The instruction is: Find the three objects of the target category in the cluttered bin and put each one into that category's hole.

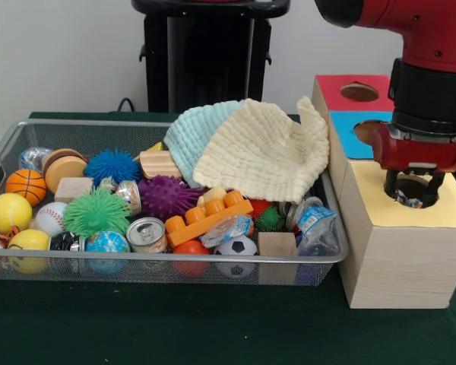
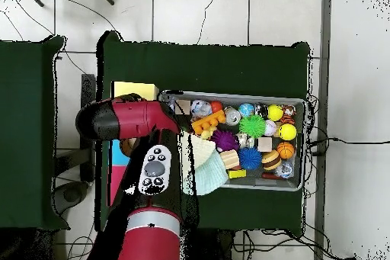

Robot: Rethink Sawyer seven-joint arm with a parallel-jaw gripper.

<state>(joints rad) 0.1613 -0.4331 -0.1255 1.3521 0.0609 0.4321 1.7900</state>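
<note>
My gripper (image 1: pixel 414 188) hangs over the round hole (image 1: pixel 418 190) in the yellow top of the wooden box (image 1: pixel 399 251), fingers apart and dipping into the opening. Low between them, inside the hole, a bit of crinkly packet (image 1: pixel 407 201) shows. The box also has a blue section with a hole (image 1: pixel 365 131) and a red section with a hole (image 1: pixel 359 92). The wire bin (image 1: pixel 7 144) holds more shiny packets (image 1: pixel 225 228) (image 1: pixel 315 220), a tin can (image 1: pixel 146 234), balls and wooden blocks. In the overhead view the arm (image 2: pixel 129 118) hides the gripper; the bin (image 2: pixel 298 182) lies to its right.
A cream cloth (image 1: pixel 262 152) and a pale blue cloth (image 1: pixel 194 133) are draped over the bin's back right corner, hiding what lies under them. An orange toy brick (image 1: pixel 205 219), spiky balls (image 1: pixel 166 196) and a wooden cube (image 1: pixel 277 245) crowd the bin's front.
</note>
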